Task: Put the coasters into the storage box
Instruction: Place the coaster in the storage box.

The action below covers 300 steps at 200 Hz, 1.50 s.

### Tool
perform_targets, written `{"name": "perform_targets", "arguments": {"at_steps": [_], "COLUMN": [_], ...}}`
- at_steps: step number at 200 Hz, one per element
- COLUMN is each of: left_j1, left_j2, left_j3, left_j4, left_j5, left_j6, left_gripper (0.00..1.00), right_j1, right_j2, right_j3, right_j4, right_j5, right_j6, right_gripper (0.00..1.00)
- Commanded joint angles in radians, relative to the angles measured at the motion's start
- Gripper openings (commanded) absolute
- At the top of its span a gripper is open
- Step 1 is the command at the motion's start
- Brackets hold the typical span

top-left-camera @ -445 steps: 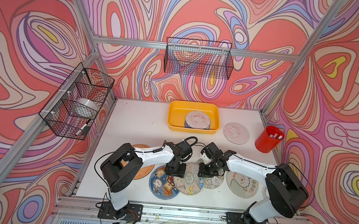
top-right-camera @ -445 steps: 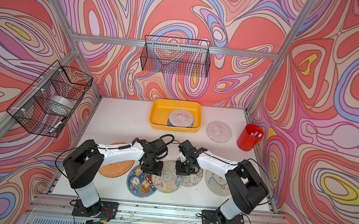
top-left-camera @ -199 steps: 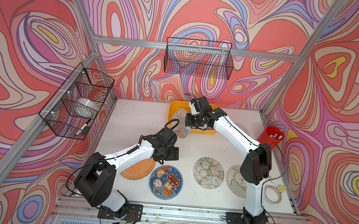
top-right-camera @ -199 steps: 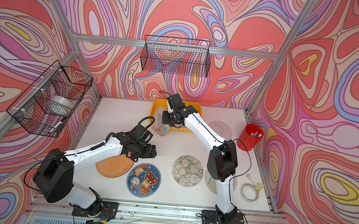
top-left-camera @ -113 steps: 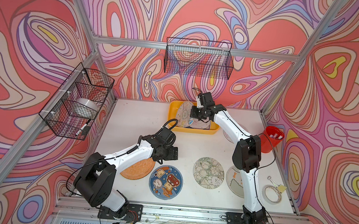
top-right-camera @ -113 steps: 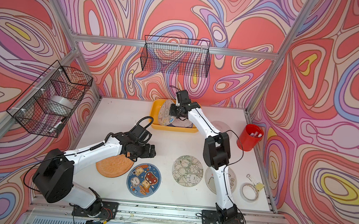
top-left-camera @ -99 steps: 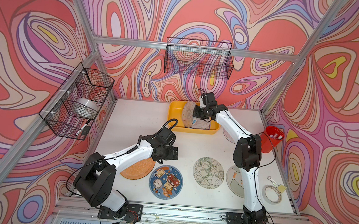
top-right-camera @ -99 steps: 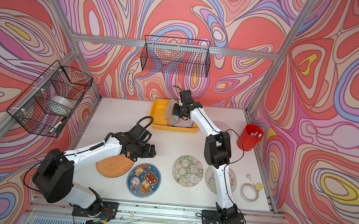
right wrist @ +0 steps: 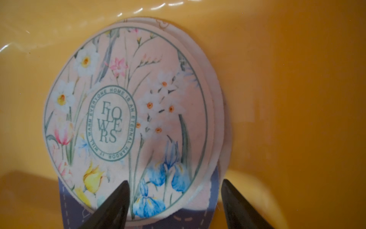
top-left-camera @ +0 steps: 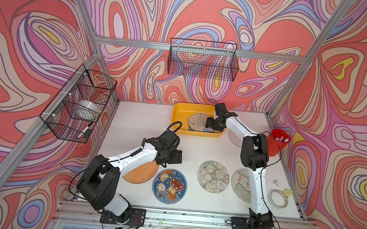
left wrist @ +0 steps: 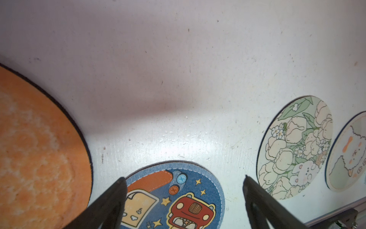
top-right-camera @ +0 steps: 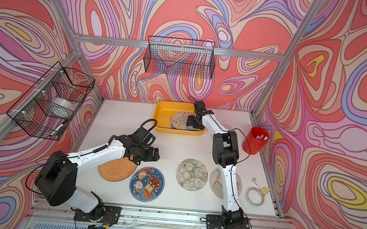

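The yellow storage box (top-left-camera: pixel 180 117) stands at the back of the table. A pale flower coaster (top-left-camera: pixel 196 121) (right wrist: pixel 126 111) lies in it on top of other coasters, one with a blue edge. My right gripper (top-left-camera: pixel 208 123) (right wrist: pixel 174 183) hangs open just over that stack, holding nothing. On the table lie an orange coaster (top-left-camera: pixel 141 173), a blue cartoon coaster (top-left-camera: pixel 169 186), a green flower coaster (top-left-camera: pixel 213 176), a sheep coaster (top-left-camera: pixel 239 187) partly under the right arm, and a pale pink coaster (top-left-camera: pixel 233 137) beside the box. My left gripper (top-left-camera: pixel 176 158) (left wrist: pixel 184 178) is open, just behind the blue cartoon coaster.
A red cup (top-left-camera: pixel 277 143) stands at the right edge. A tape ring (top-left-camera: pixel 278 198) and a binder clip (top-left-camera: pixel 285 191) lie at the front right. Black wire baskets hang on the back wall (top-left-camera: pixel 202 59) and the left wall (top-left-camera: pixel 80 102).
My right gripper carried the flower coaster over the box, then opened; the coaster now lies flat in the box. The left arm has moved back and up a little.
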Motion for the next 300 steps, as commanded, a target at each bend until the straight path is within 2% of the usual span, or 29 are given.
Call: {"name": "perform_targets", "arguments": {"at_steps": [1, 81, 148, 181, 230, 300], "left_j1": [0.005, -0.011, -0.083, -0.108, -0.12, -0.124], "left_j2": [0.022, 0.044, 0.109, 0.139, 0.167, 0.176], "left_j3": [0.035, 0.056, 0.089, 0.107, 0.117, 0.112], "left_j4": [-0.005, 0.018, 0.064, 0.079, 0.09, 0.089], "left_j5": [0.006, 0.037, 0.054, 0.061, 0.069, 0.069], "left_j6": [0.005, 0.003, -0.006, -0.005, 0.002, 0.009], "left_gripper": [0.93, 0.93, 0.94, 0.95, 0.95, 0.96], "right_j1": [0.005, 0.005, 0.005, 0.005, 0.005, 0.005], "right_j2": [-0.119, -0.41, -0.722, -0.858, -0.973, -0.989], "right_j3": [-0.051, -0.334, -0.72, -0.911, -1.117, -1.215], "right_j4": [0.011, -0.006, -0.077, -0.102, -0.081, -0.034], "right_j5": [0.019, -0.062, -0.087, -0.087, -0.129, -0.172], "right_j6": [-0.007, 0.008, 0.071, 0.106, 0.167, 0.188], "right_gripper": [0.8, 0.9, 0.91, 0.98, 0.98, 0.98]}}
